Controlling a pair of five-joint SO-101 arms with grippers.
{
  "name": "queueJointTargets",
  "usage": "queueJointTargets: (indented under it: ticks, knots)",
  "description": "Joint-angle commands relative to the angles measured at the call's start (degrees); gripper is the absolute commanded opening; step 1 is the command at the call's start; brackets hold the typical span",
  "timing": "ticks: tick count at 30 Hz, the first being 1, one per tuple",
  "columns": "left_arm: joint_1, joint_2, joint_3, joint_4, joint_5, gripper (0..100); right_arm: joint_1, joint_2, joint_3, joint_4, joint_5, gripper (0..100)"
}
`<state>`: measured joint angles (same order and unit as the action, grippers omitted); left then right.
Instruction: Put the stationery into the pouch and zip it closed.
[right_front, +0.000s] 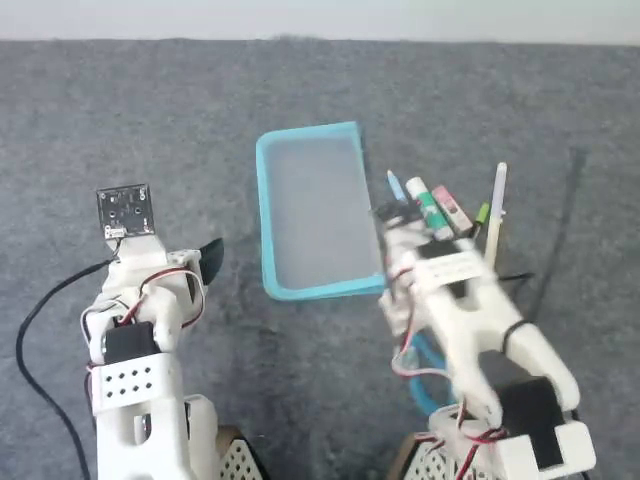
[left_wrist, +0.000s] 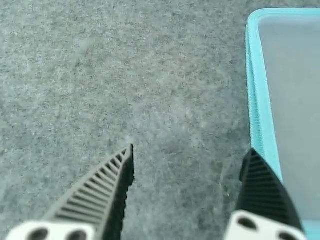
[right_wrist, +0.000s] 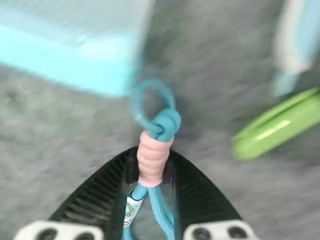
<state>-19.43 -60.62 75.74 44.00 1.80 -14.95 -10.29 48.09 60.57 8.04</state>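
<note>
Right end effector (right_wrist: 151, 159) grips the pink-beaded cord (right_wrist: 164, 125) just beside the pouch (right_wrist: 75, 70).

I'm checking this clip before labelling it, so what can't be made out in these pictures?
1. High view: the right arm covers the near ends of the stationery, so the pieces cannot be counted.
2. Right wrist view: the green item, cut by the edge, cannot be named; the teal cord in the right pincer runs off the edge.
3. Left wrist view: the edge cuts off most of the pouch.
</note>
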Motion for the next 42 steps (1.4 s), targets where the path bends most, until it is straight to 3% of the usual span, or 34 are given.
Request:
queueJointTargets:
  ticks: [1,9,16,31,37,42]
  knots:
    - [1.58,-1.58,-2.42,-0.44,0.97,32,8.13,-0.48,-6.24,-1.54,1.58,2.3]
    - [4.75,-1.58,-1.45,-0.53,0.97,32,9.63,-0.4,-6.42,-3.82,2.11,3.2]
    - [4.75,-1.76,-1.45,-0.62,0.97,32,0.31,-0.4,-3.96,-1.89,4.84,19.6]
    - [4.75,-1.93,-1.45,-0.44,0.97,32,-1.36,0.04,-2.9,-5.76,4.84,18.6]
    - [4.48,-1.93,-1.27,-0.44,0.97,32,-1.36,5.85,-2.11,-9.98,5.36,2.5]
    - [4.57,-2.02,-1.19,-0.44,0.97,32,1.1,5.49,-3.87,-6.73,5.27,0.9]
